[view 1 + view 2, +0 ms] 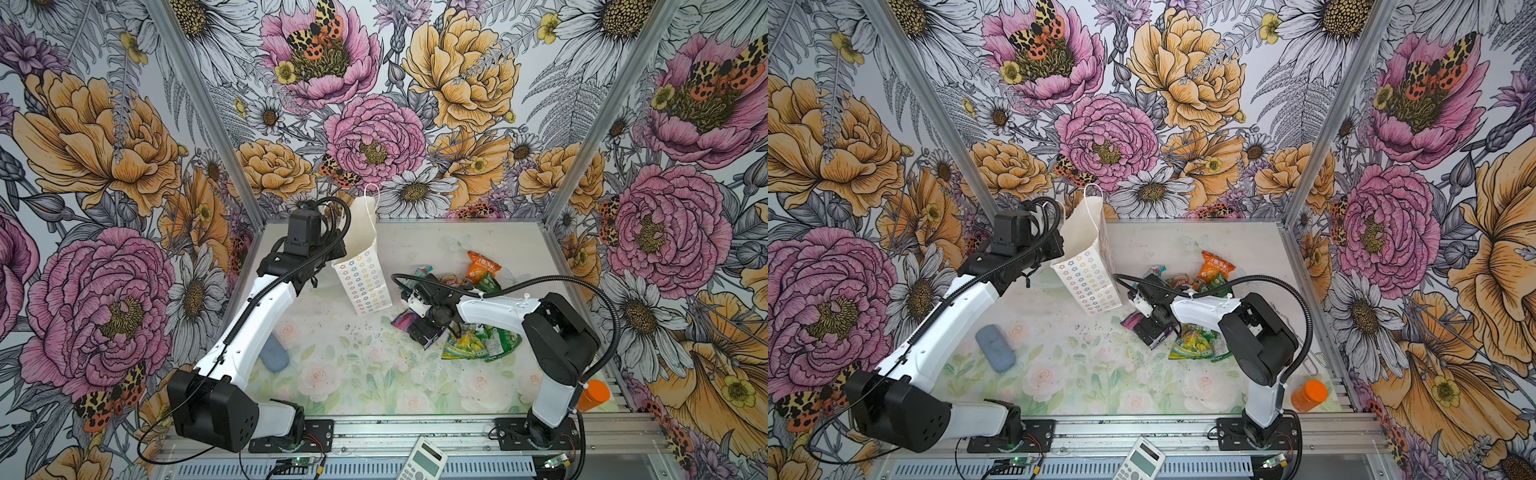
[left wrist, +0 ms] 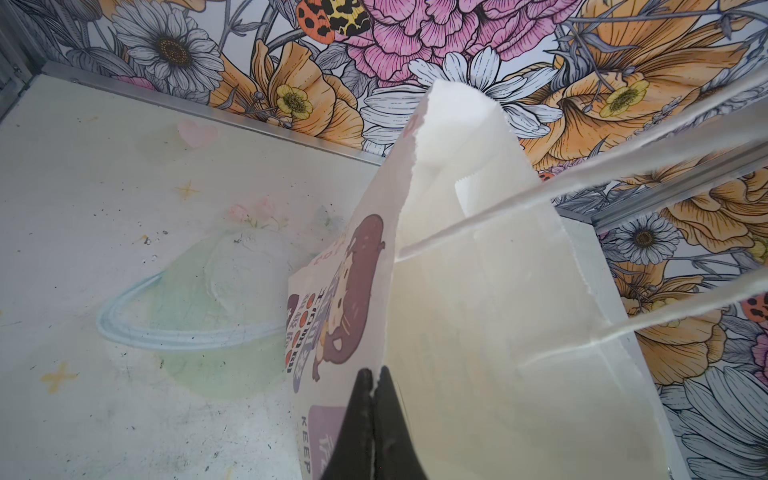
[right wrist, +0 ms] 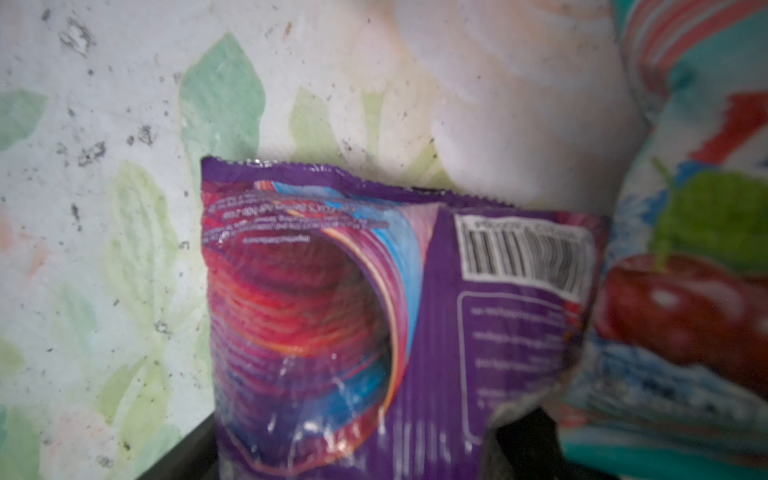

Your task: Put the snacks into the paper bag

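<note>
In both top views the paper bag [image 1: 365, 278] stands tilted toward the back of the table [image 1: 374, 386], mouth up so packets can drop in. My left arm stretches up and forward to its rim. The snacks [image 1: 482, 345] lie heaped to its right. My right arm folds low across them, with the right gripper [image 1: 424, 332] pointing down over the purple packet [image 1: 404, 322], near the bag's foot.

From the left wrist, my left gripper [image 2: 374, 376] is pinched tight on the bag's rim, keeping the mouth agape; no snack shows inside.

From the right wrist, the purple packet sits between my wide-set jaws. Whether they squeeze it, I cannot tell. A teal packet [image 3: 685, 291] lies just beside.
</note>
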Robot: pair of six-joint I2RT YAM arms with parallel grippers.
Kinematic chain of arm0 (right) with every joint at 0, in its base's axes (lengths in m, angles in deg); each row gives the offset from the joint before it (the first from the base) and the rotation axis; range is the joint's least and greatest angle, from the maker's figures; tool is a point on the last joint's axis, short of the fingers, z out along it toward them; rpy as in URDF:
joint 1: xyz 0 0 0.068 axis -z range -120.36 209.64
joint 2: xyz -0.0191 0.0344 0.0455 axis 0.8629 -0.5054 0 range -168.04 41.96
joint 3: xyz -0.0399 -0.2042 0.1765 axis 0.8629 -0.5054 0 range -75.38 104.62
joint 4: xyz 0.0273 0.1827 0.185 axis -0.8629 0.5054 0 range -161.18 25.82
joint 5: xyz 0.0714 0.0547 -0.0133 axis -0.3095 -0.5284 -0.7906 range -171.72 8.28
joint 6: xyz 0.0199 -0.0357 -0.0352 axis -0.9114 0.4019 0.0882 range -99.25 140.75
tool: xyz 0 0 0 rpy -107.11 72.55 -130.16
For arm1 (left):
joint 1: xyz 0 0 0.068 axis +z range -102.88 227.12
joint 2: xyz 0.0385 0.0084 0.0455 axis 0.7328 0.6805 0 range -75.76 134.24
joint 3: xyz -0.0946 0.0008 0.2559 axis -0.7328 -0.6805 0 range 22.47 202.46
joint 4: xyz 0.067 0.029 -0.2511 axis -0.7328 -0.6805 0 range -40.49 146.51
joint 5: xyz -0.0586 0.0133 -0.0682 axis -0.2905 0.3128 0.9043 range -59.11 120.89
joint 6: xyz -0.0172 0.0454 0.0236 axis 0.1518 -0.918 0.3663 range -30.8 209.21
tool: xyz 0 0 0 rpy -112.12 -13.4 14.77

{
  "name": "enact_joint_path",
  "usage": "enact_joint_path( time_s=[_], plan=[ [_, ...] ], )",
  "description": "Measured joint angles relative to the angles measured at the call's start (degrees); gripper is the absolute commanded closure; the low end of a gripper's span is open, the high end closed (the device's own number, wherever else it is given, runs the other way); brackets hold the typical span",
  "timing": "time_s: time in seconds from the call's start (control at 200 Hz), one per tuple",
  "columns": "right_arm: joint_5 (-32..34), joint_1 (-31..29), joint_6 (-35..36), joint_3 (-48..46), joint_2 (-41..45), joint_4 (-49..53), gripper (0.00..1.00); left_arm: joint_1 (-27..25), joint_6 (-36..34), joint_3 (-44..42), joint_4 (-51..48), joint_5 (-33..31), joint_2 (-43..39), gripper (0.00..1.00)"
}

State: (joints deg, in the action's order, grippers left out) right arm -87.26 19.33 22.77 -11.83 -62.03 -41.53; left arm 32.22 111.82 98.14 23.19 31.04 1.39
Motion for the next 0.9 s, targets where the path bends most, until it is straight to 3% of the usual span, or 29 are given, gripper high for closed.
enact_joint_path(
  time_s=[0.39, 0.595, 0.901],
  plan=[
    [-0.17, 0.00, 0.02, -0.20, 0.00, -0.85, 0.25, 0.00, 2.86, -1.86, 0.28, -7.15, -1.20, 1.00],
    [-0.61, 0.00, 0.22, -0.28, 0.15, -1.36, 0.42, 0.00, 3.89, -2.43, 0.26, -11.34, -3.61, 1.00],
    [-2.99, 0.00, 0.50, -0.42, 2.23, -0.94, 0.54, 0.00, 3.87, -3.76, 2.12, -12.83, -6.60, 1.00]
  ],
)
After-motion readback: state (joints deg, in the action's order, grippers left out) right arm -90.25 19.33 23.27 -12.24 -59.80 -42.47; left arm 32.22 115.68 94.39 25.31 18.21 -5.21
